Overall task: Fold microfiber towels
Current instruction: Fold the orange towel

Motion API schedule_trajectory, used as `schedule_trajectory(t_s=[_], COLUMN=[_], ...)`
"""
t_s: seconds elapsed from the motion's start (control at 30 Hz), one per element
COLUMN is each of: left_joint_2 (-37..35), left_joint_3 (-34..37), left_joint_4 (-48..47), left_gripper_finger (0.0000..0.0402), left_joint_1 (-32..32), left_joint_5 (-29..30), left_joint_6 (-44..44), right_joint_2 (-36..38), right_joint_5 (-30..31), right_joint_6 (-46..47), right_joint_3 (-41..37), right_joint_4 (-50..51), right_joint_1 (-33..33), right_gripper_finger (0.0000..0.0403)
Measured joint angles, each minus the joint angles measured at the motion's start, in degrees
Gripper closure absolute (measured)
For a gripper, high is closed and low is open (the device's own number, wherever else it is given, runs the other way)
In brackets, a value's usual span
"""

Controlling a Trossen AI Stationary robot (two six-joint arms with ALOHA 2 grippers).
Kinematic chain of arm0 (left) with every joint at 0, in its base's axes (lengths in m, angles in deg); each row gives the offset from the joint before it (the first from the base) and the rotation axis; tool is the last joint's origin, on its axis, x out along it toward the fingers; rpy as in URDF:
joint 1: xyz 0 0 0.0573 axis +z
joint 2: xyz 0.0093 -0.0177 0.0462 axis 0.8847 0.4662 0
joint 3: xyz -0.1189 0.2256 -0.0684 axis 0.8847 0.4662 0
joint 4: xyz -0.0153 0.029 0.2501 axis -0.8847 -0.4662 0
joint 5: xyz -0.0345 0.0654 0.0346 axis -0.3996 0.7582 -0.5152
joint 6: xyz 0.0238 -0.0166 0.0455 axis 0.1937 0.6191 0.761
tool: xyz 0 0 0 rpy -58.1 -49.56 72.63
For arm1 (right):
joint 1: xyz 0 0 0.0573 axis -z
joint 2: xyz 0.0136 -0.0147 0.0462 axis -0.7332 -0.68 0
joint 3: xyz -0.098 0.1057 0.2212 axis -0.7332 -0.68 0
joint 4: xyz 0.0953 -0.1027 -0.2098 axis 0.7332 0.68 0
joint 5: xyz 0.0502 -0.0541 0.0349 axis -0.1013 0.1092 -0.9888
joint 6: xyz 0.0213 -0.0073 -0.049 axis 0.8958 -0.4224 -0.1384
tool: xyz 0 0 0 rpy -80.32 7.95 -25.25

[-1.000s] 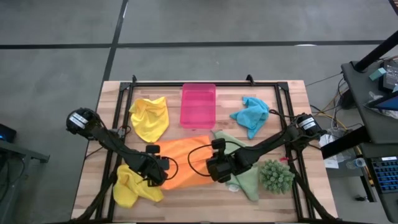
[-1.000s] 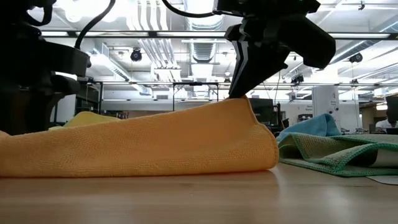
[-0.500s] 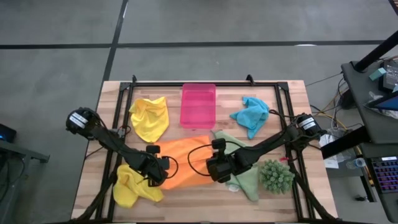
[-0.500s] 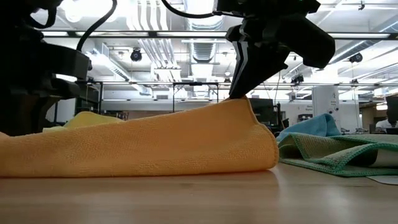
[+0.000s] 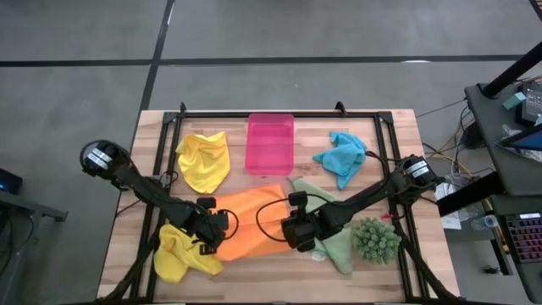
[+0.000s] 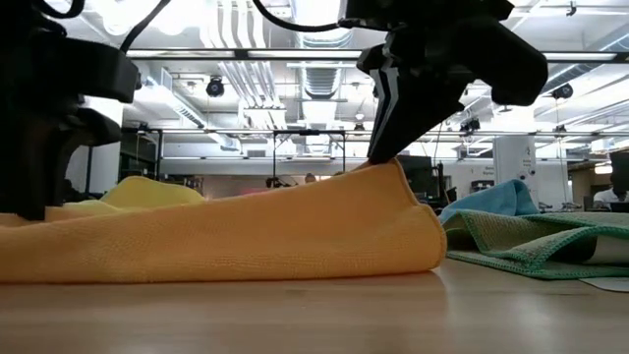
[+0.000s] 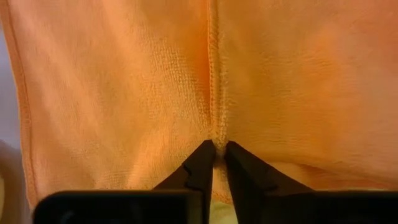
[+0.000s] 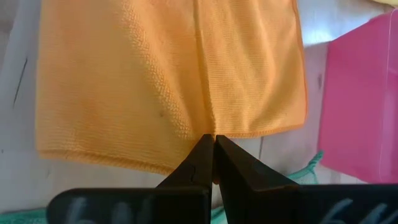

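From above, my left end effector [image 5: 213, 230] sits at the near left edge of the orange towel [image 5: 254, 219] and my right end effector [image 5: 292, 233] at its near right edge, the towel spread in the middle of the surface [image 5: 254, 273]; one yellow towel [image 5: 205, 159] lies at the far left, another yellow towel [image 5: 175, 252] is bunched at the near left corner, the blue towel [image 5: 341, 156] is at the far right beside the pink tray [image 5: 269, 144], and the green towel [image 5: 334, 240] lies half under my right arm, next to the spiky plant [image 5: 375, 239]. At surface level, the orange towel [image 6: 246, 236] rises to a peak where the right end effector [image 6: 381, 157] pinches it, and slopes down toward the left arm. Through my left wrist camera, the fingertips [image 7: 205, 160] are clenched on a hem of the orange cloth [image 7: 124, 87]. Through my right wrist camera, the fingertips [image 8: 208, 149] are pressed together on the towel's edge [image 8: 161, 81], the pink tray [image 8: 360, 106] off to one side. I judge both edges are gripped and the fold of this first towel is well under way; the next move calls for lifting both ends together and carrying them evenly across to the far edge, keeping the cloth taut so the hems line up.
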Motion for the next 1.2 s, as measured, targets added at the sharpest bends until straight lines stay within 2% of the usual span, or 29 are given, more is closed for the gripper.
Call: schedule_trajectory(t_s=[0.13, 0.83, 1.2], left_joint_2=[1.1, 1.9, 1.9], left_joint_3=[0.5, 0.9, 0.9], left_joint_4=[0.1, 1.0, 1.1], left_gripper_finger=[0.0348, 0.0343, 0.0267], left_joint_1=[0.0, 0.0, 0.0], left_joint_5=[0.0, 0.5, 0.3], left_joint_6=[0.0, 0.3, 1.0], right_joint_2=[0.0, 0.0, 0.0], right_joint_5=[0.0, 0.0, 0.0], right_joint_6=[0.2, 0.6, 0.7], right_joint_3=[0.0, 0.0, 0.0], right_joint_4=[-0.1, -0.2, -0.2], right_joint_1=[0.0, 0.0, 0.0], right_gripper_finger=[0.0394, 0.0394, 0.0394])
